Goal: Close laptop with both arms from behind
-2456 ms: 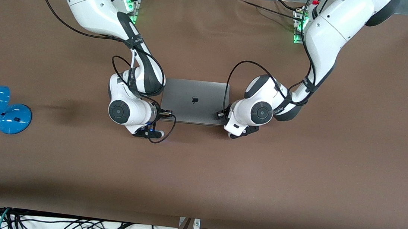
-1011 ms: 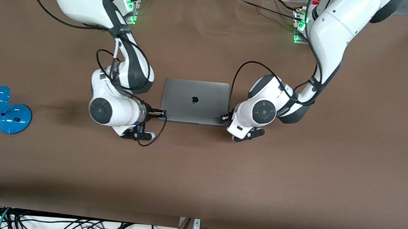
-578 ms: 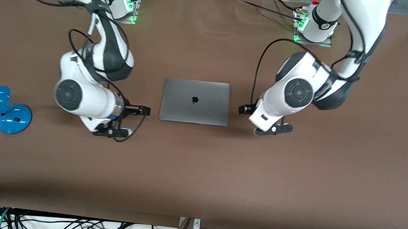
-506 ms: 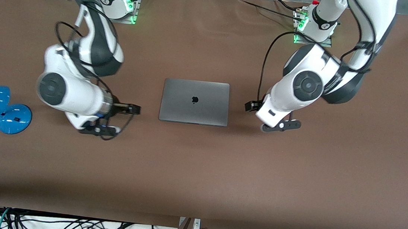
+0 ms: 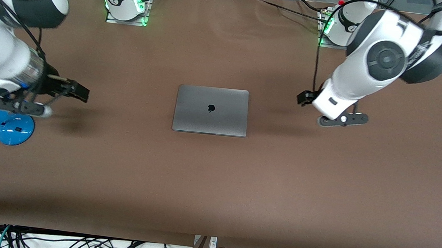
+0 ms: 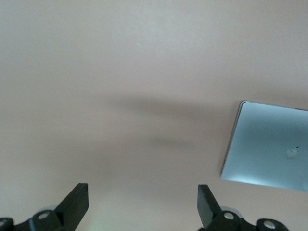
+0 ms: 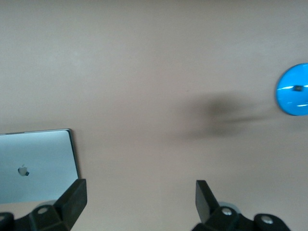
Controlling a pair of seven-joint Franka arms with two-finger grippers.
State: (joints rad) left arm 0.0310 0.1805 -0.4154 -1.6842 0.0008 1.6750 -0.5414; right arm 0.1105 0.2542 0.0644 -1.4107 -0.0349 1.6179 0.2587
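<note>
laptop [image 5: 211, 110] shut flat, L gripper [image 5: 304, 98] – R gripper [image 5: 80, 91] agape over table

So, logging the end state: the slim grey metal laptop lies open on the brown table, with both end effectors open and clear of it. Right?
Not quite: the slim grey metal laptop lies closed, lid logo up, as the front view shows. The left end effector and right end effector are indeed open and clear of it, over the brown table.
</note>
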